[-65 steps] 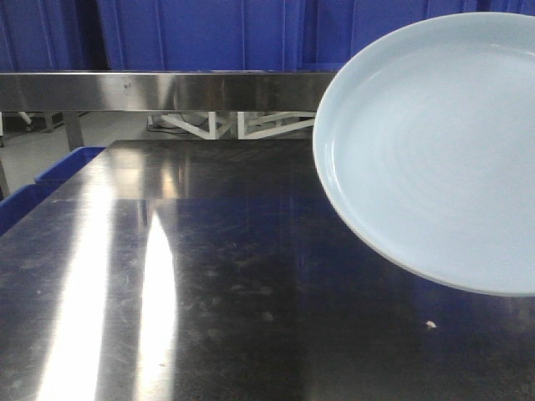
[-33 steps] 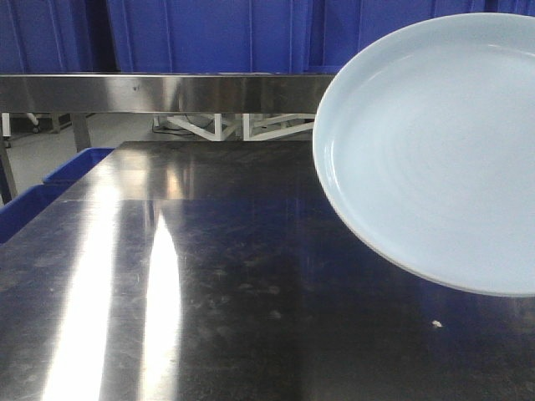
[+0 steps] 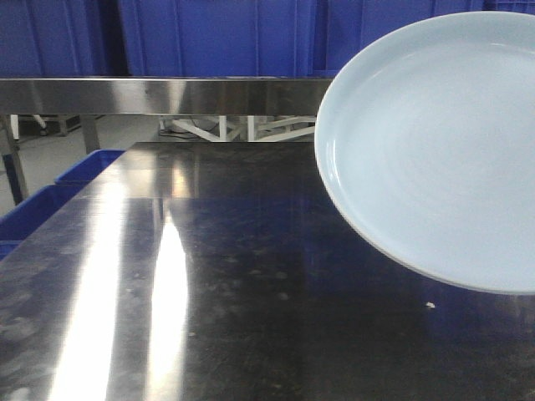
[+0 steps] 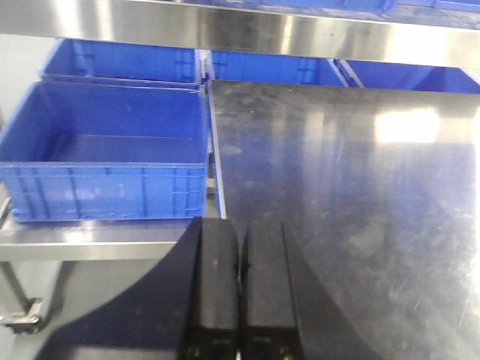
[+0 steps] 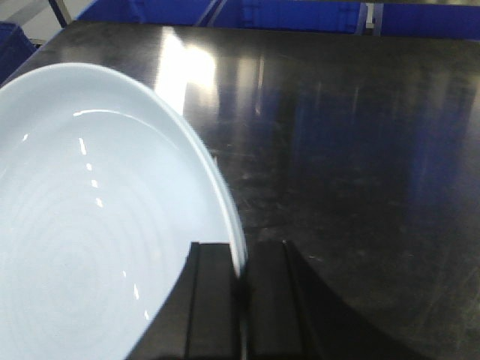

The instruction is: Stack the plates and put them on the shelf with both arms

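Note:
A pale-blue plate (image 3: 435, 150) hangs tilted above the steel table at the right of the front view. In the right wrist view my right gripper (image 5: 240, 259) is shut on the rim of this plate (image 5: 90, 247), one finger inside the rim and one outside. In the left wrist view my left gripper (image 4: 240, 244) is shut and empty, over the table's left edge. Only one plate shows; I cannot tell whether a second lies under it. Neither gripper shows in the front view.
A dark steel table (image 3: 209, 292) fills the front view, with a steel shelf rail (image 3: 159, 94) across the back. Blue plastic crates (image 4: 105, 154) stand left of the table. More blue crates (image 3: 217, 33) stand behind the rail.
The background has slid slightly to the right in the front view. The plate keeps its place in the frame. The grip on it is the same.

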